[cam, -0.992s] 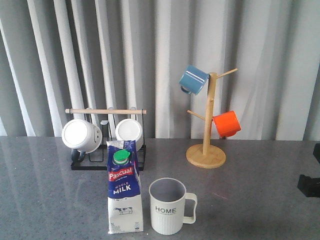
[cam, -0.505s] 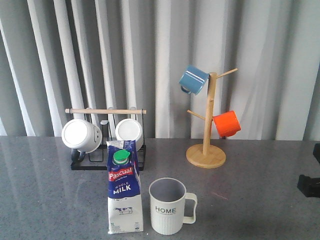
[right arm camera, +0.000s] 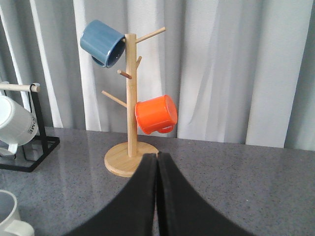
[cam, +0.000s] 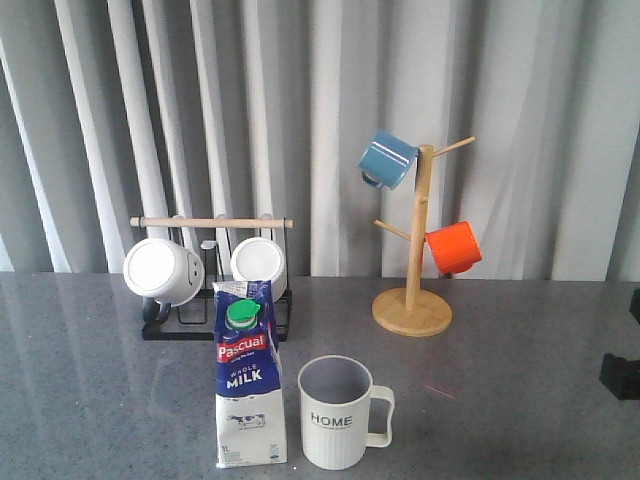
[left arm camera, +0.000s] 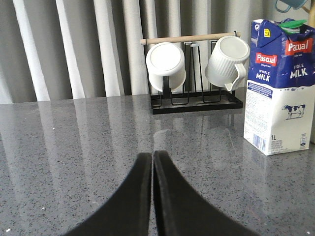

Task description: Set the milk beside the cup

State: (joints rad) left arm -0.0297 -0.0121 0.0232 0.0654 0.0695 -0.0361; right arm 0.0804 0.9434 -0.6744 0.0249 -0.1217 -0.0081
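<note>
The milk carton, blue and white with a green cap, stands upright on the grey table, just left of the cream ribbed HOME cup; a small gap lies between them. The carton also shows in the left wrist view. The cup's rim shows at the corner of the right wrist view. My left gripper is shut and empty, low over the table, left of the carton. My right gripper is shut and empty, high over the table, in front of the wooden tree. A dark part of the right arm shows at the front view's right edge.
A black wire rack with a wooden bar holds two white mugs behind the carton. A wooden mug tree at the back right carries a blue mug and an orange mug. Grey curtains hang behind.
The dark part of the right arm at the front view's right edge has drawn slightly further right, out of view. The carton and cup have not moved.
</note>
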